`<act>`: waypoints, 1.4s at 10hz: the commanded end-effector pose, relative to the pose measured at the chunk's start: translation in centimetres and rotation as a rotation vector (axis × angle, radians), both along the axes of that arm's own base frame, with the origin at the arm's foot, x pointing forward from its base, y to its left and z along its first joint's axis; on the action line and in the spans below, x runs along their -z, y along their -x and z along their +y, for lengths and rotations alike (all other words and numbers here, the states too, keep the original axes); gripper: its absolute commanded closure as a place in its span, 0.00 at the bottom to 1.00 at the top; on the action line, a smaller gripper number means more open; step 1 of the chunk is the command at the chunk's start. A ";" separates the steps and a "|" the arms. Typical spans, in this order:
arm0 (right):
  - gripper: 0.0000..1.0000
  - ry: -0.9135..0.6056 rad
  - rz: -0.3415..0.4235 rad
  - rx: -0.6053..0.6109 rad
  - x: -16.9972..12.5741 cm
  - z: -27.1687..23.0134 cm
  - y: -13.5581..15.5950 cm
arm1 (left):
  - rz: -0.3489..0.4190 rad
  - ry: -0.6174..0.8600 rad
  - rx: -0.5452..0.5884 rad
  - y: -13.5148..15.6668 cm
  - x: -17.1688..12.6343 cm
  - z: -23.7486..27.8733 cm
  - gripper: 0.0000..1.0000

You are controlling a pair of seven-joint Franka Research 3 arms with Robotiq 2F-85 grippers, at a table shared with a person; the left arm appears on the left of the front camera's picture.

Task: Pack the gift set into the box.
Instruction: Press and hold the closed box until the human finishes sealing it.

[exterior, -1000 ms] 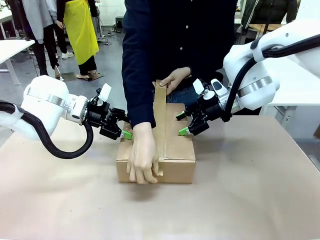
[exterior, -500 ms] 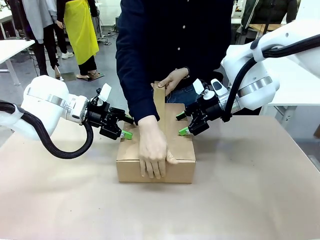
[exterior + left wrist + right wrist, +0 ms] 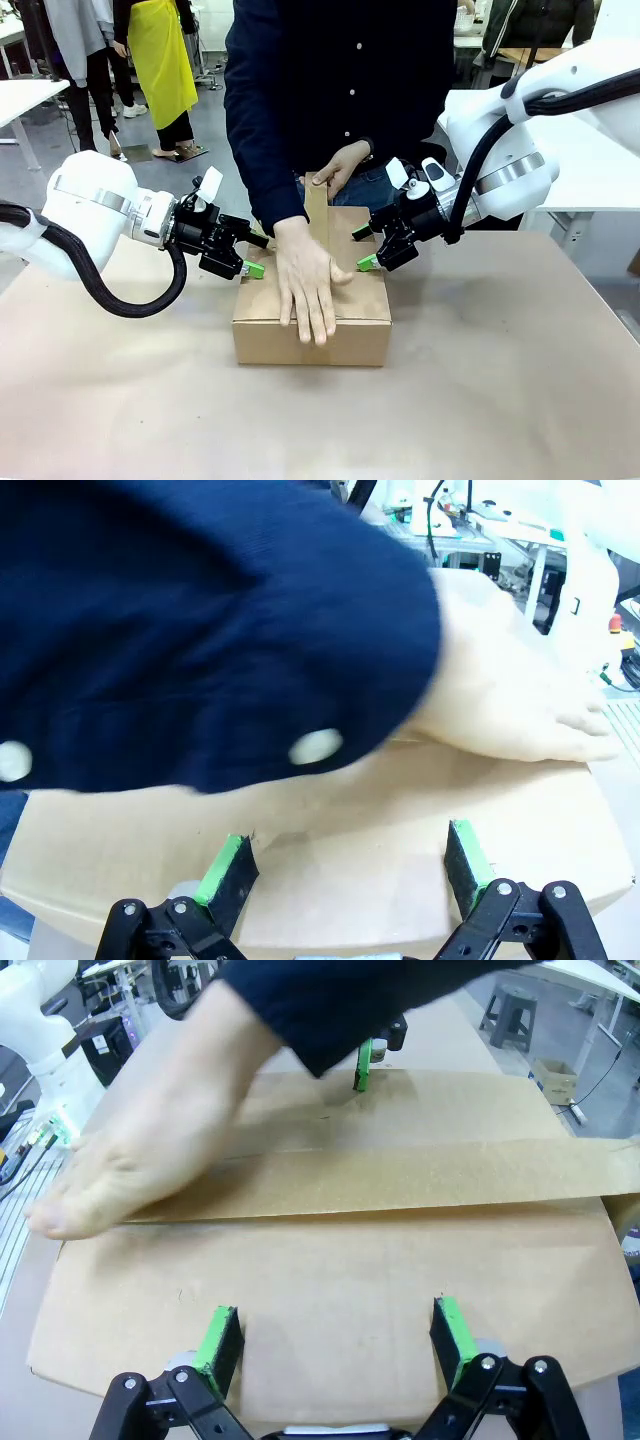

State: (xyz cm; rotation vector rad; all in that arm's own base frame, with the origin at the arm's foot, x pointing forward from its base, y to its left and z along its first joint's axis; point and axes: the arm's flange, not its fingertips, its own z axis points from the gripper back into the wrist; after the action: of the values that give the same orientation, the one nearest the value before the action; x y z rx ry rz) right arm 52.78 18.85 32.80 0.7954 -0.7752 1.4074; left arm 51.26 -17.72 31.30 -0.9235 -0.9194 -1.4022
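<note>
The box [image 3: 350, 335] stands shut at the table's middle, and the gift set is hidden. A person's hand [image 3: 308, 285] lies flat on a brown tape strip [image 3: 420, 1175] running along the box's top seam. Their other hand [image 3: 340, 165] holds the strip's far end low, just behind the box's back edge. My left gripper [image 3: 253, 256] is open at the box's left top edge, its pads [image 3: 225, 872] just above the cardboard [image 3: 350, 830]. My right gripper [image 3: 363, 248] is open at the right top edge, its fingers [image 3: 452, 1332] over the lid [image 3: 330, 1280]. Neither holds anything.
The person stands close against the table's far side, and a dark sleeve [image 3: 200, 630] hangs over the box in front of my left gripper. Bare tan tabletop [image 3: 320, 420] spreads in front and to both sides. White tables [image 3: 25, 95] and other people stand farther back.
The person's flat hand has slid from the box's front edge up onto the top along the tape. Their other hand has lowered the strip's far end. Both grippers kept still.
</note>
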 end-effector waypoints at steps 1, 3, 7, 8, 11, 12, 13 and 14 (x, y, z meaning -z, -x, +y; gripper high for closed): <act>0.00 0.011 0.000 0.006 0.3 0.0 0.2 | 0.005 0.002 0.000 0.1 0.1 0.1 0.00; 0.00 0.011 0.000 0.006 0.3 0.0 0.2 | 0.005 0.002 0.000 0.1 0.1 0.1 0.00; 0.00 0.011 0.000 0.006 0.3 0.0 0.2 | 0.005 0.002 0.000 0.1 0.1 0.1 0.00; 0.00 0.011 0.000 0.006 0.3 0.0 0.2 | 0.005 0.002 0.000 0.1 0.1 0.1 0.00; 0.00 0.011 0.000 0.006 0.3 0.0 0.2 | 0.005 0.002 0.000 0.1 0.1 0.1 0.00; 0.00 0.011 0.000 0.006 0.3 0.0 0.2 | 0.005 0.002 0.000 0.1 0.1 0.1 0.00; 0.00 0.011 0.000 0.006 0.3 0.0 0.2 | 0.005 0.002 0.000 0.1 0.1 0.1 0.00; 0.00 0.011 0.000 0.006 0.3 0.0 0.2 | 0.005 0.002 0.000 0.1 0.1 0.1 0.00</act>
State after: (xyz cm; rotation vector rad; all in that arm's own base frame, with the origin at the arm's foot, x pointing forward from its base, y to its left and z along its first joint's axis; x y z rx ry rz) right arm 52.78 18.85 32.77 0.7956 -0.7747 1.4072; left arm 51.28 -17.71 31.31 -0.9231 -0.9198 -1.4021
